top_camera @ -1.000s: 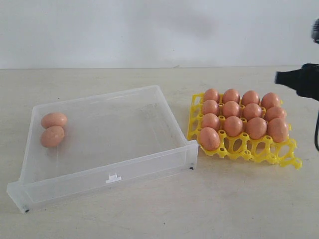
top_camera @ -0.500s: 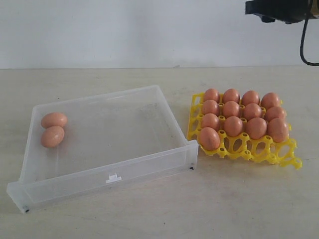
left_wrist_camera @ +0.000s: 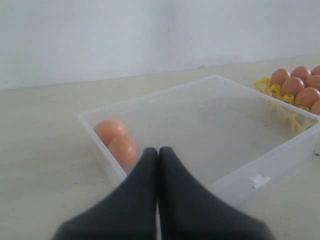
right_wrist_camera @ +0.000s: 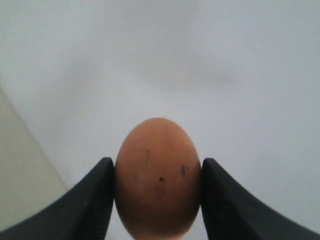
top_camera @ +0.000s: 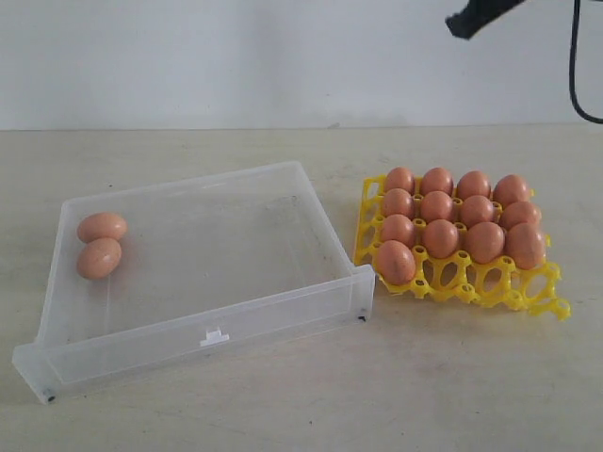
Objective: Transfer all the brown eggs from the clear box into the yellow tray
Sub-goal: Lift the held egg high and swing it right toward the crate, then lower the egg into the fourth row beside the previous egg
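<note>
Two brown eggs [top_camera: 101,227] [top_camera: 99,258] lie touching at the left end of the clear box [top_camera: 283,315]. The yellow tray [top_camera: 528,299] to its right holds several brown eggs [top_camera: 441,237], with open cups in its front row. My right gripper [right_wrist_camera: 157,161] is shut on one speckled brown egg [right_wrist_camera: 157,185], held in the air against the white wall. Only a dark part of the right arm [top_camera: 476,17] shows at the exterior view's top edge. My left gripper [left_wrist_camera: 158,150] is shut and empty, hanging before the box [left_wrist_camera: 240,175] near its two eggs [left_wrist_camera: 122,149].
A white wall stands behind the beige tabletop. A black cable [top_camera: 575,66] hangs at the top right. The box's front wall carries a small white tab [top_camera: 215,336]. Bare tabletop [top_camera: 301,405] lies in front of the box and tray.
The right arm has risen from beside the tray at the right edge to the top of the exterior view and swung leftward. The eggs, box and tray have not moved.
</note>
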Robot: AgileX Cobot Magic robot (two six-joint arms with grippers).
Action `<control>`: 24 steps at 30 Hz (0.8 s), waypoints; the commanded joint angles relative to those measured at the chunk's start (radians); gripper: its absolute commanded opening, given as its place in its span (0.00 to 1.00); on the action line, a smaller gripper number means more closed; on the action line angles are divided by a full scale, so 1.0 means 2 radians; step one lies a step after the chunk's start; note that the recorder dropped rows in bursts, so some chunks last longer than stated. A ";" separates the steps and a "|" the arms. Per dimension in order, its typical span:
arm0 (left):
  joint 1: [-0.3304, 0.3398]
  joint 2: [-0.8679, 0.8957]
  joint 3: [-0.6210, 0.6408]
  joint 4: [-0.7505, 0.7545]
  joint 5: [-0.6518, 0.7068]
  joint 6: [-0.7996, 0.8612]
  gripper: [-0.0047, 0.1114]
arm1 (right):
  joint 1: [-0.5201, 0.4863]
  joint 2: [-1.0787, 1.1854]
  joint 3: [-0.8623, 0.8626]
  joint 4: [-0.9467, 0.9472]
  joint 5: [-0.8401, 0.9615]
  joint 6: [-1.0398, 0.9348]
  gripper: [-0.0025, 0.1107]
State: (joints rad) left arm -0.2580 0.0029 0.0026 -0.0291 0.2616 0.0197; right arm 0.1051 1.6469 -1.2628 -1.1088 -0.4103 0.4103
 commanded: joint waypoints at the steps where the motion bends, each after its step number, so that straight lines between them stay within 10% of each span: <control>1: 0.000 -0.001 -0.001 -0.004 -0.003 0.000 0.00 | -0.001 0.023 -0.002 0.256 -0.137 -0.062 0.02; 7: 0.000 -0.001 -0.001 -0.004 -0.003 0.000 0.00 | -0.013 0.075 -0.002 0.371 -0.239 0.048 0.02; 15: 0.000 -0.001 -0.001 -0.004 -0.003 0.000 0.00 | -0.113 0.106 0.076 0.158 -0.405 0.377 0.02; 24: 0.000 -0.001 -0.001 -0.004 -0.003 0.000 0.00 | -0.192 0.067 0.255 -0.105 -0.405 0.334 0.02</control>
State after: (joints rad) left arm -0.2580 0.0029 0.0026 -0.0291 0.2616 0.0197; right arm -0.2688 1.7995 -0.8089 -1.0508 -1.1964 1.0995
